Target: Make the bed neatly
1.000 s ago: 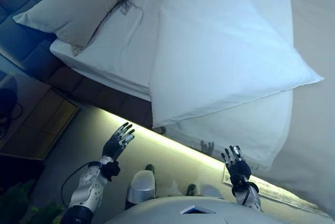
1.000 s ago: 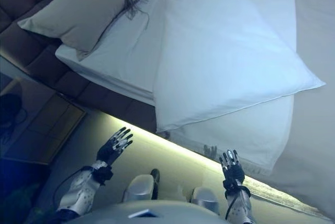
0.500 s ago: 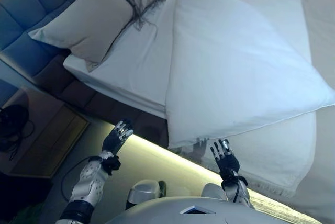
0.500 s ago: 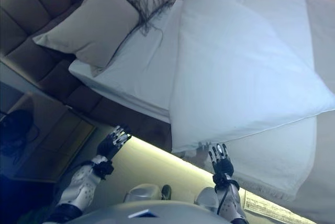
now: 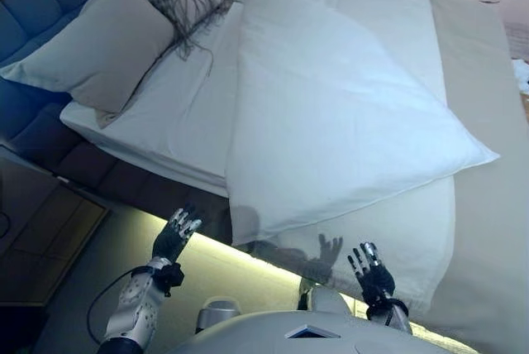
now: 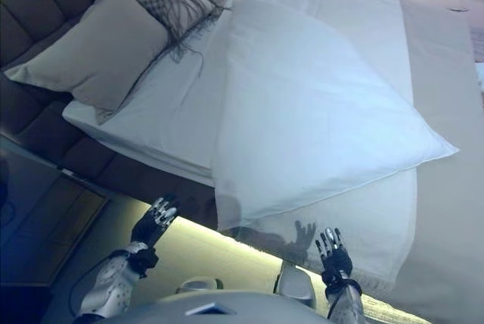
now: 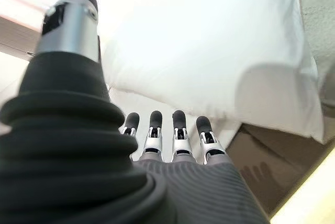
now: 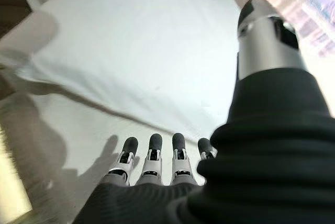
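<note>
You are reaching, left hand [image 5: 172,236] and right hand [image 5: 371,267] spread and empty at bottom centre, toward the folded duvet [image 5: 331,114] mid-frame; next, probably grasp its near edge.

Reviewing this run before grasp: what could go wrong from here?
1. The white duvet is folded back on itself, with a corner overhanging the bed's near edge. A pinch there may catch only one layer and leave it crooked.
2. Both hands are open and off the fabric; the left hand sits by the dark bed base, so it could catch the frame instead of cloth.
3. The right hand hovers near the hanging edge; a hard pull could drag the bedding floorward.
</note>
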`<state>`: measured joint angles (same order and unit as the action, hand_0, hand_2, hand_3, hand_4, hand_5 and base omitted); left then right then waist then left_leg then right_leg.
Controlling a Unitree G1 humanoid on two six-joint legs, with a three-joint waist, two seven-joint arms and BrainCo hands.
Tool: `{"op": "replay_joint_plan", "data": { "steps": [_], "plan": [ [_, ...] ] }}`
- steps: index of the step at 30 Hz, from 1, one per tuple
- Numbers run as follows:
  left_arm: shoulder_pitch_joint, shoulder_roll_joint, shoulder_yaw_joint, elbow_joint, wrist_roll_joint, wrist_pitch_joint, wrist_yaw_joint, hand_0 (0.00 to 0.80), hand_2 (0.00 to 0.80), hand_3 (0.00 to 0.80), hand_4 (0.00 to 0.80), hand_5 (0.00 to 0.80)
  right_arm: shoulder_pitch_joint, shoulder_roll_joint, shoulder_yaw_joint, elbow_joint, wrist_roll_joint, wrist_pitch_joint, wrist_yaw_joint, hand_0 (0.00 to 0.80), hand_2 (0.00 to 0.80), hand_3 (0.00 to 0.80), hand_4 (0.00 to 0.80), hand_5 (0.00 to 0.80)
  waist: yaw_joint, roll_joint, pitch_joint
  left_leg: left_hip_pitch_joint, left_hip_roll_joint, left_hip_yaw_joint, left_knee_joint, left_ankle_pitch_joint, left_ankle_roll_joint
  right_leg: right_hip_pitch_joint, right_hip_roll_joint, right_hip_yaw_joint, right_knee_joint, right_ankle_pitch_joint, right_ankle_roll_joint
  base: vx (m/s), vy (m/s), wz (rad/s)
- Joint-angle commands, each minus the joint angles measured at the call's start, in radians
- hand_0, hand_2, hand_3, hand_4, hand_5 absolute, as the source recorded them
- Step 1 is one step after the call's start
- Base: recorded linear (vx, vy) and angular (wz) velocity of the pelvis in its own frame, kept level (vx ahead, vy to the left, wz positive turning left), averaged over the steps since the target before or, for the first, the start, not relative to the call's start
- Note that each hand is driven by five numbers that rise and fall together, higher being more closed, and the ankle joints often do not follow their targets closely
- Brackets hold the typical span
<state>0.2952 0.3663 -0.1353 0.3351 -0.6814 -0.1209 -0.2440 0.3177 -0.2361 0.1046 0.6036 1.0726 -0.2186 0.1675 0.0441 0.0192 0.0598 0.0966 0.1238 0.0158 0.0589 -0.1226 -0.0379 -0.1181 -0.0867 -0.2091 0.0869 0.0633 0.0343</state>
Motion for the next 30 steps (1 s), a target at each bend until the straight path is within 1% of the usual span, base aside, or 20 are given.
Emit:
{"op": "replay_joint_plan", "data": {
  "steps": [1,2,4,6,7,8,9,10,11,13,14,15,16,17,19,22,24,26,28,30],
  "plan": [
    [-0.041,0.036,0.019,-0.054,0.025,-0.048,-0.020,0.000,0.000,0.000,0.000,0.000,-0.011,0.003,-0.001,-0.081,0.037,-0.013,0.002,0.000,0.000,0.000,0.000,0.000,-0.005,-0.054,0.008,-0.025,-0.058,0.012,0.089,0.053,0.025,0.032,-0.048,0.020,-0.012,-0.003,0.083,-0.006,-0.194,0.09],
    [-0.040,0.034,0.016,-0.052,0.027,-0.053,-0.021,0.000,0.000,0.000,0.000,0.000,-0.017,-0.002,0.001,-0.080,0.043,-0.018,-0.002,0.000,0.000,0.000,0.000,0.000,-0.005,-0.055,0.011,-0.039,-0.056,0.012,0.130,0.061,0.022,0.034,-0.044,0.014,-0.009,-0.008,0.075,-0.011,-0.179,0.12],
    [-0.044,0.027,0.002,-0.040,0.035,-0.068,-0.019,0.000,0.000,0.000,0.000,0.000,-0.040,-0.016,-0.003,-0.072,0.047,-0.033,-0.029,0.000,0.000,0.000,0.000,0.000,-0.005,-0.047,0.027,-0.089,-0.050,0.019,0.239,0.107,0.016,0.041,-0.031,0.003,0.000,-0.024,0.050,-0.012,-0.135,0.10],
    [-0.058,0.025,-0.018,-0.038,0.035,-0.069,-0.016,0.000,0.000,0.000,0.000,0.000,-0.061,-0.030,-0.026,-0.057,0.057,-0.043,-0.034,0.000,0.000,0.000,0.000,0.000,-0.010,-0.030,0.047,-0.130,-0.023,0.029,0.260,0.154,0.005,0.045,-0.026,-0.010,0.021,-0.039,0.038,-0.032,-0.022,0.05],
    [-0.071,0.026,-0.036,-0.035,0.039,-0.077,-0.010,0.000,0.000,0.000,0.000,0.000,-0.073,-0.035,-0.036,-0.039,0.066,-0.054,-0.031,0.000,0.000,0.000,0.000,0.000,-0.012,-0.018,0.056,-0.136,-0.009,0.029,0.228,0.173,-0.003,0.043,-0.028,-0.017,0.032,-0.046,0.039,-0.033,0.088,0.05],
    [-0.089,0.027,-0.057,-0.026,0.052,-0.088,0.001,0.000,0.000,0.000,0.000,0.000,-0.088,-0.042,-0.045,-0.017,0.069,-0.065,-0.034,0.000,0.000,0.000,0.000,0.000,-0.011,-0.002,0.062,-0.141,0.005,0.026,0.157,0.196,-0.015,0.041,-0.030,-0.023,0.040,-0.053,0.044,-0.030,0.157,0.10],
    [-0.114,0.028,-0.078,-0.013,0.058,-0.096,0.013,0.000,0.000,0.000,0.000,0.000,-0.107,-0.052,-0.048,-0.003,0.069,-0.075,-0.046,0.000,0.000,0.000,0.000,0.000,-0.009,0.015,0.070,-0.156,0.018,0.017,0.088,0.226,-0.029,0.041,-0.033,-0.022,0.043,-0.061,0.049,-0.013,0.199,0.17],
    [-0.146,0.027,-0.099,0.003,0.057,-0.102,0.022,0.000,0.000,0.000,0.000,0.000,-0.131,-0.061,-0.053,0.018,0.076,-0.092,-0.061,0.000,0.000,0.000,0.000,0.000,-0.003,0.033,0.082,-0.173,0.032,0.007,0.019,0.271,-0.046,0.041,-0.040,-0.022,0.045,-0.072,0.054,-0.011,0.188,0.29],
    [-0.164,0.027,-0.105,0.016,0.055,-0.102,0.024,0.000,0.000,0.000,0.000,0.000,-0.150,-0.067,-0.059,0.041,0.088,-0.093,-0.075,0.000,0.000,0.000,0.000,0.000,0.002,0.042,0.091,-0.191,0.041,0.002,0.006,0.294,-0.056,0.041,-0.049,-0.021,0.047,-0.081,0.056,0.008,0.184,0.21],
    [-0.206,0.022,-0.106,0.049,0.055,-0.098,0.023,0.000,0.000,0.000,0.000,0.000,-0.211,-0.082,-0.101,0.154,0.136,-0.087,-0.054,0.000,0.000,0.000,0.000,0.000,0.005,0.051,0.099,-0.207,0.039,0.020,0.023,0.250,-0.053,0.027,-0.085,-0.028,0.066,-0.091,0.062,0.014,0.209,-0.18],
    [-0.218,0.026,-0.108,0.041,0.047,-0.098,0.024,0.000,0.000,0.000,0.000,0.000,-0.241,-0.093,-0.131,0.206,0.153,-0.080,-0.035,0.000,0.000,0.000,0.000,0.000,0.007,0.055,0.107,-0.217,0.034,0.024,0.033,0.231,-0.054,0.013,-0.102,-0.031,0.075,-0.087,0.069,-0.004,0.230,-0.41],
    [-0.225,0.035,-0.109,0.025,0.039,-0.095,0.028,0.000,0.000,0.000,0.000,0.000,-0.271,-0.107,-0.163,0.260,0.155,-0.080,-0.025,0.000,0.000,0.000,0.000,0.000,0.012,0.059,0.119,-0.227,0.022,0.032,0.039,0.194,-0.053,-0.006,-0.124,-0.037,0.083,-0.078,0.079,-0.034,0.195,-0.23],
    [-0.231,0.045,-0.112,0.011,0.030,-0.091,0.036,0.000,0.000,0.000,0.000,0.000,-0.296,-0.120,-0.185,0.305,0.153,-0.083,-0.008,0.000,0.000,0.000,0.000,0.000,0.019,0.062,0.132,-0.235,0.012,0.033,0.042,0.175,-0.050,-0.023,-0.143,-0.043,0.093,-0.069,0.090,-0.045,0.169,-0.16],
    [-0.233,0.053,-0.113,0.004,0.018,-0.093,0.037,0.000,0.000,0.000,0.000,0.000,-0.321,-0.126,-0.198,0.325,0.147,-0.091,-0.012,0.000,0.000,0.000,0.000,0.000,0.025,0.063,0.145,-0.245,0.006,0.034,0.047,0.163,-0.047,-0.046,-0.158,-0.048,0.105,-0.059,0.101,-0.036,0.125,-0.20],
    [-0.243,0.071,-0.119,-0.012,0.001,-0.106,0.042,0.000,0.000,0.000,0.000,0.000,-0.356,-0.139,-0.230,0.327,0.142,-0.090,-0.026,0.000,0.000,0.000,0.000,0.000,0.028,0.065,0.174,-0.275,0.000,0.044,0.061,0.155,-0.045,-0.081,-0.178,-0.050,0.117,-0.046,0.113,-0.108,0.107,-0.33],
    [-0.284,0.095,-0.133,-0.017,-0.012,-0.126,0.054,0.000,0.000,0.000,0.000,0.000,-0.394,-0.159,-0.250,0.330,0.164,-0.110,0.003,0.000,0.000,0.000,0.000,0.000,0.033,0.064,0.214,-0.325,-0.013,0.047,0.073,0.151,-0.040,-0.115,-0.193,-0.049,0.114,-0.030,0.126,-0.148,0.028,-0.05],
    [-0.298,0.098,-0.136,-0.019,-0.021,-0.129,0.053,0.000,0.000,0.000,0.000,0.000,-0.404,-0.156,-0.250,0.330,0.168,-0.125,0.016,0.000,0.000,0.000,0.000,0.000,0.042,0.058,0.221,-0.348,-0.021,0.043,0.067,0.158,-0.037,-0.122,-0.196,-0.058,0.095,-0.015,0.132,-0.044,-0.013,0.09],
    [-0.300,0.100,-0.139,-0.025,-0.018,-0.133,0.053,0.000,0.000,0.000,0.000,0.000,-0.411,-0.158,-0.255,0.342,0.168,-0.133,0.026,0.000,0.000,0.000,0.000,0.000,0.049,0.052,0.233,-0.366,-0.021,0.036,0.089,0.146,-0.038,-0.129,-0.202,-0.062,0.095,-0.014,0.137,-0.004,-0.017,0.07],
    [-0.307,0.099,-0.149,-0.023,-0.021,-0.141,0.054,0.000,0.000,0.000,0.000,0.000,-0.425,-0.177,-0.267,0.367,0.176,-0.130,0.033,0.000,0.000,0.000,0.000,0.000,0.054,0.050,0.245,-0.392,-0.016,0.027,0.119,0.140,-0.041,-0.139,-0.207,-0.063,0.099,-0.011,0.139,0.014,-0.002,0.06],
    [-0.316,0.098,-0.160,-0.022,-0.033,-0.149,0.053,0.000,0.000,0.000,0.000,0.000,-0.442,-0.209,-0.290,0.403,0.204,-0.099,0.057,0.000,0.000,0.000,0.000,0.000,0.057,0.049,0.261,-0.426,-0.017,0.018,0.165,0.129,-0.045,-0.147,-0.211,-0.060,0.104,-0.012,0.139,0.007,0.017,0.13]
  ]
}}
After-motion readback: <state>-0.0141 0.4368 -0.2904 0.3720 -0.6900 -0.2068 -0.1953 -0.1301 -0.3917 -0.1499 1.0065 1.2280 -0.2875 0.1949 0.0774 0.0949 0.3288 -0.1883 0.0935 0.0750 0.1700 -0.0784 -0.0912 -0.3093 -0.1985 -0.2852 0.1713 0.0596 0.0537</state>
